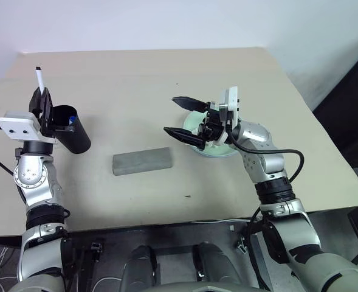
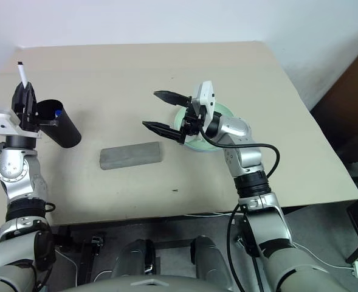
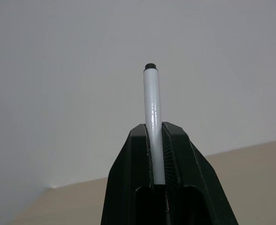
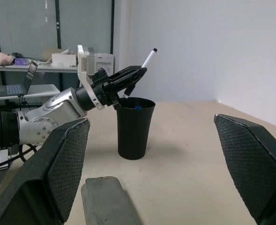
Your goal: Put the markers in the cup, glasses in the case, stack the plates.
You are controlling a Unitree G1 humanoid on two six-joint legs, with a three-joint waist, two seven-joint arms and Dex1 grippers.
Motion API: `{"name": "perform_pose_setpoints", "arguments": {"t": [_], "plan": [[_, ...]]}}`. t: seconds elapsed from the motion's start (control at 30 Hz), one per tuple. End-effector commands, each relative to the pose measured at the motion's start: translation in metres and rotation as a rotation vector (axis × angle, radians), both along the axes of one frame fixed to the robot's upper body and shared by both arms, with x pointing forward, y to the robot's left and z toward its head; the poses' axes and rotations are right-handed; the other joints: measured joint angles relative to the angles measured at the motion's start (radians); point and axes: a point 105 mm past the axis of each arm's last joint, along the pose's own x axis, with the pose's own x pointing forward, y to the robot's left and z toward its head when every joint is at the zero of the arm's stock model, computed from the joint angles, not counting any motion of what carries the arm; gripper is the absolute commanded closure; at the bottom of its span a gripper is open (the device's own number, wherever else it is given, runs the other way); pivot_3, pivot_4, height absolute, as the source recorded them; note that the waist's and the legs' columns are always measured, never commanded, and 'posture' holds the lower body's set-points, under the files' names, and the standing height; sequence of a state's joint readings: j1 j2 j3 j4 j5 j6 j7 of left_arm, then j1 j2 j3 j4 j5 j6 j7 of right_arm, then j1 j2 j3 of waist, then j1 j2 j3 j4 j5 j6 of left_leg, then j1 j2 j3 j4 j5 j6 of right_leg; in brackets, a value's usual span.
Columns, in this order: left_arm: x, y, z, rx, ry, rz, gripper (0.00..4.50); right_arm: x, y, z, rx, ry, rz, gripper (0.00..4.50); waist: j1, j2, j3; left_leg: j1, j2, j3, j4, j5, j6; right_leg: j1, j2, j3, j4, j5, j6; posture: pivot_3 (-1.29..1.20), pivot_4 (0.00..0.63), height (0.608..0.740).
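Left gripper (image 1: 43,100) clamped on thin marker (image 4: 148,58) above cup (image 4: 135,127) near bench's left edge; right gripper (image 1: 185,118) wide open, empty.

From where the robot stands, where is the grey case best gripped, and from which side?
Probably across the middle of the grey case, from above: it lies flat and long on the table, nothing touching it, so the open right gripper can span its narrow width.

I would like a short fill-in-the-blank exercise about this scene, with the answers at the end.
1. The left gripper is shut on a thin white ____.
2. A blue cap shows inside the black ____.
3. The right gripper is ____, holding nothing.
4. The grey case lies on the table with its lid ____.

Answers: marker; cup; open; closed
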State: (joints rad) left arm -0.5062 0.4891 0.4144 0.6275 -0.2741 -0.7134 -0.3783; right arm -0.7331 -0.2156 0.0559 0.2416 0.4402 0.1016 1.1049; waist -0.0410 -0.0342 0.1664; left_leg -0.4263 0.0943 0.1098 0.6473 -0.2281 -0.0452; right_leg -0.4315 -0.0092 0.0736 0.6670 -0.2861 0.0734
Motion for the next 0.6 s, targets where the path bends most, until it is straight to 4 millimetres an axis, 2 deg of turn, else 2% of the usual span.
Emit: {"name": "perform_pose_setpoints", "arguments": {"t": [0.03, 0.2, 0.6], "plan": [[-0.0024, 0.0013, 0.0041, -0.009, -0.034, 0.008, 4.49, -0.0042, -0.0009, 0.0097, 0.006, -0.051, 0.003, 0.00, 0.000, 0.000, 0.000, 0.000, 0.000, 0.000, 0.000, 0.000, 0.000, 0.000, 0.000, 0.000, 0.000, 0.000, 0.000, 0.00, 0.150, 0.726], [-0.0024, 0.0003, 0.0021, -0.012, -0.035, 0.013, 4.49, -0.0026, -0.0018, 0.0107, -0.003, -0.055, 0.001, 0.00, 0.000, 0.000, 0.000, 0.000, 0.000, 0.000, 0.000, 0.000, 0.000, 0.000, 0.000, 0.000, 0.000, 0.000, 0.000, 0.00, 0.150, 0.726], [-0.0037, 0.0035, -0.0006, -0.020, -0.031, 0.026, 0.37, -0.0008, 0.0003, 0.0105, -0.006, -0.057, 0.001, 0.00, 0.000, 0.000, 0.000, 0.000, 0.000, 0.000, 0.001, 0.000, 0.000, 0.000, 0.000, 0.000, 0.000, 0.000, 0.000, 0.00, 0.150, 0.726]]}}
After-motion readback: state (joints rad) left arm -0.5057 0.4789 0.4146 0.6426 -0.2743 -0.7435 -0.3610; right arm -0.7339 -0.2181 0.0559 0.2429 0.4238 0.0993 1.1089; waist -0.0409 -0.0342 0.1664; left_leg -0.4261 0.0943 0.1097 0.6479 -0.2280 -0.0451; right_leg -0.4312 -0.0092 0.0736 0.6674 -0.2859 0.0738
